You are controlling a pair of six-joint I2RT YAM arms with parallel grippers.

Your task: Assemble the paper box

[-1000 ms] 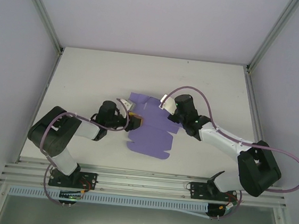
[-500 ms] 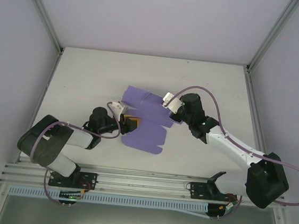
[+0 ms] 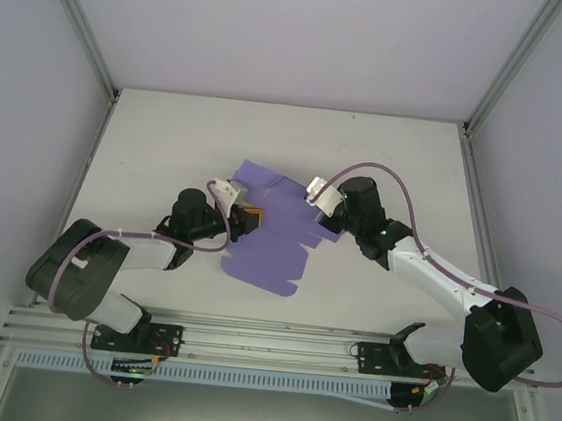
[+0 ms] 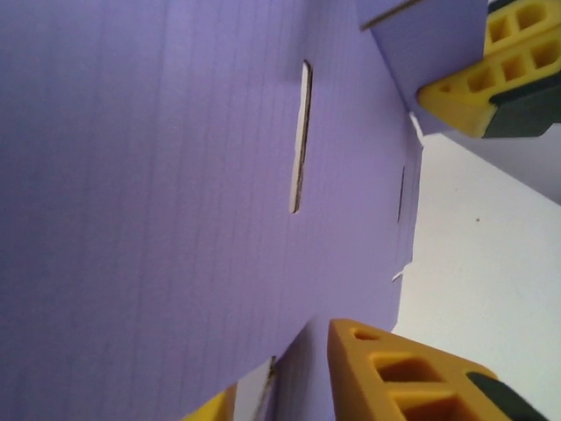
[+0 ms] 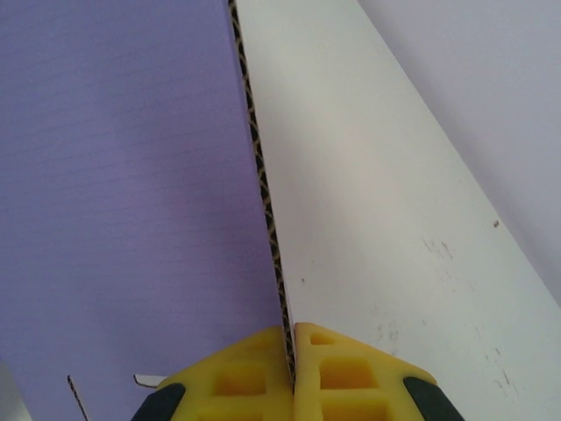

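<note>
The white desk (image 3: 168, 138) is the biggest thing in my overhead view. Above it, about mid-desk between the two arms, is the paper box (image 3: 276, 240), as yet a lavender die-cut sheet with some flaps bent up. My right hand (image 5: 292, 351) is closed on the sheet's corrugated edge, both yellow pads pressed flat against it. That gives me an anchor on the right side. My left hand (image 4: 379, 210) sits at the sheet's left edge with its fingers apart, and I see no pinch there, only purple board running close past the wrist camera. I judge the step to be getting a second hold so that a panel can be folded up. To do it well I would hold the right grip steady and seat the left fingers squarely over a flap near a crease before closing. They should stay off the narrow slot (image 4: 300, 136), since a tab probably has to enter it later.
</note>
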